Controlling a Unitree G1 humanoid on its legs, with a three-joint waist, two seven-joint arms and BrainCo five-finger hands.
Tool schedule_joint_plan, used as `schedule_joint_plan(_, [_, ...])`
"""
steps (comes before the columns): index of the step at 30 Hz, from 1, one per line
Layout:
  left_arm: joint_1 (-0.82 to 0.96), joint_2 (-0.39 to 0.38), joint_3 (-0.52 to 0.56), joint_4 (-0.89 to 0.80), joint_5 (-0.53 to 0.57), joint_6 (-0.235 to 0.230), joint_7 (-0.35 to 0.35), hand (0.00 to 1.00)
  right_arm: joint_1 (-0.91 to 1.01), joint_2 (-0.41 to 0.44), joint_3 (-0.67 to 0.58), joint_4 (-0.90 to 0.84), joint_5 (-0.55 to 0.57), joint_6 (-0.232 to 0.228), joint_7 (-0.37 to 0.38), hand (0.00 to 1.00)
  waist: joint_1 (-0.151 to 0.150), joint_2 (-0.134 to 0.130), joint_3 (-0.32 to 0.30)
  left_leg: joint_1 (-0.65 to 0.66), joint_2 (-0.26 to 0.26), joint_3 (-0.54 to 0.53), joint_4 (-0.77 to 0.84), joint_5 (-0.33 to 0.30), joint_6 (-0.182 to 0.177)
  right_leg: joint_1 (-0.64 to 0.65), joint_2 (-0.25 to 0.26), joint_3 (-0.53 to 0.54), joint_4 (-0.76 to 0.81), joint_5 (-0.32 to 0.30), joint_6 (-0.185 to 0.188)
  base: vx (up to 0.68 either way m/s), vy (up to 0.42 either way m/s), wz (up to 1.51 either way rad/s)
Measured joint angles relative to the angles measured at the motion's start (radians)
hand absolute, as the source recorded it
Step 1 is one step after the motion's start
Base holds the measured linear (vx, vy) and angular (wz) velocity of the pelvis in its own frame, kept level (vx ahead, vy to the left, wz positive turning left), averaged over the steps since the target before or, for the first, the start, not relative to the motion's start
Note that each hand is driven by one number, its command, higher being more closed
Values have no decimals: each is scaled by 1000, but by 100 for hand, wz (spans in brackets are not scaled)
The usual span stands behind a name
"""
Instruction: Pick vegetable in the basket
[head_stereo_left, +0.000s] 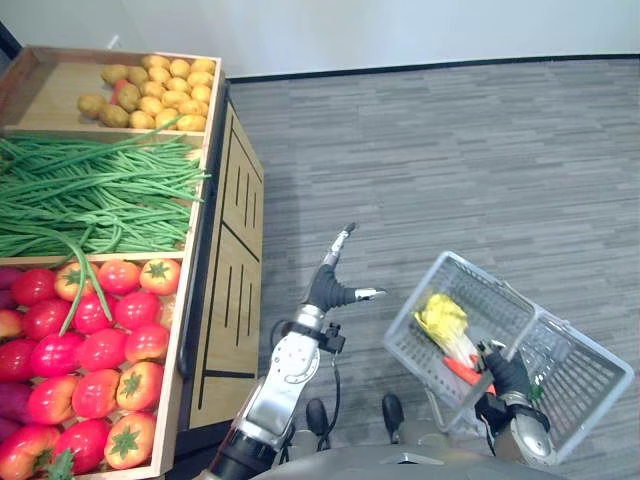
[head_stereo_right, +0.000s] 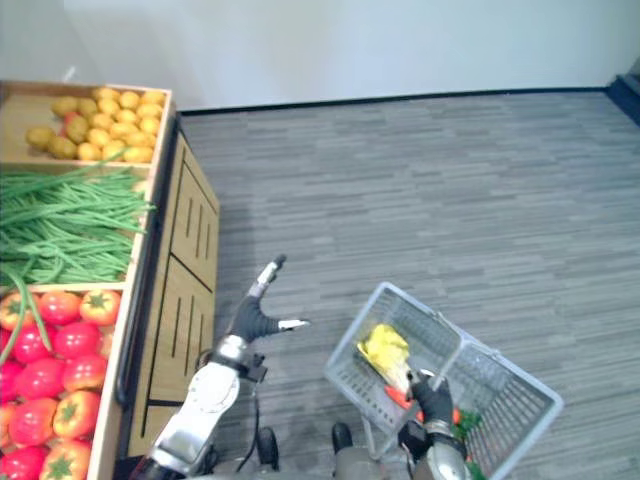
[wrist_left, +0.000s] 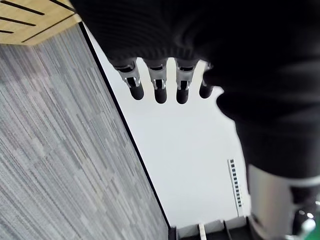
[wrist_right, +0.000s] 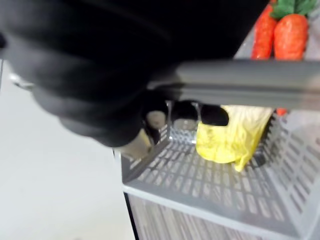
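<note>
Right hand (head_stereo_left: 505, 378) curled round the handle (head_stereo_left: 520, 335) of the grey basket (head_stereo_left: 415, 340); yellow leafy veg (head_stereo_left: 445, 320) and carrots (head_stereo_left: 462, 370) inside. Left hand (head_stereo_left: 335, 285) empty, fingers straight, just off the stand's (head_stereo_left: 235, 280) front edge. Tomatoes (head_stereo_left: 95, 350) lie to its left in the near compartment, green beans (head_stereo_left: 90, 195) beyond. Left arm is nearer, so it's likely the picker.

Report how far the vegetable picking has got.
Done: the basket holds a yellow leafy vegetable and carrots. In hand: the right hand is curled round the basket handle; the left hand is open and empty over the floor beside the stand. Left: picking another vegetable, likely from the green beans or tomatoes.
</note>
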Motion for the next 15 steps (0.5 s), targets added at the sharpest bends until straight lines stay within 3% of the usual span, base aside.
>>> schedule_joint_plan(2, [-12, -26, 57, 120, -20, 2, 3, 0, 1, 10, -16, 10, -22, 4, -14, 100, 8, -6, -9, 13, 2, 8, -5, -7, -5, 13, -1, -1, -2, -1, 1, -12, -2, -2])
schedule_joint_plan(6, [-63, -56, 213, 521, -15, 58, 24, 0, -25, 17, -35, 69, -123, 26, -52, 100, 10, -4, -56, 17, 8, 32, -6, -8, -10, 23, -4, -22, -1, -6, 1, 0, -4, 10])
schedule_joint_plan(8, [-82, -51, 377, 743, -16, 95, 46, 0, -56, 18, -44, 146, -185, 41, -65, 100, 14, -13, -58, 37, 15, 44, -6, -7, -12, 39, -1, -29, 6, -19, 13, 3, -10, 4])
schedule_joint_plan(11, [-63, -32, 563, 907, -35, 129, 56, 0, -78, 28, -107, 219, -251, 60, -73, 100, 30, -23, -57, 49, 18, 60, -6, -14, -22, 45, -2, -33, 10, -27, 9, 15, -13, -10])
schedule_joint_plan(15, [-29, -20, 698, 954, -36, 150, 56, 0, -83, 38, -156, 261, -278, 71, -73, 100, 49, -21, -58, 51, 19, 66, -6, -19, -26, 47, -5, -45, 12, -29, 6, 34, 2, 0])
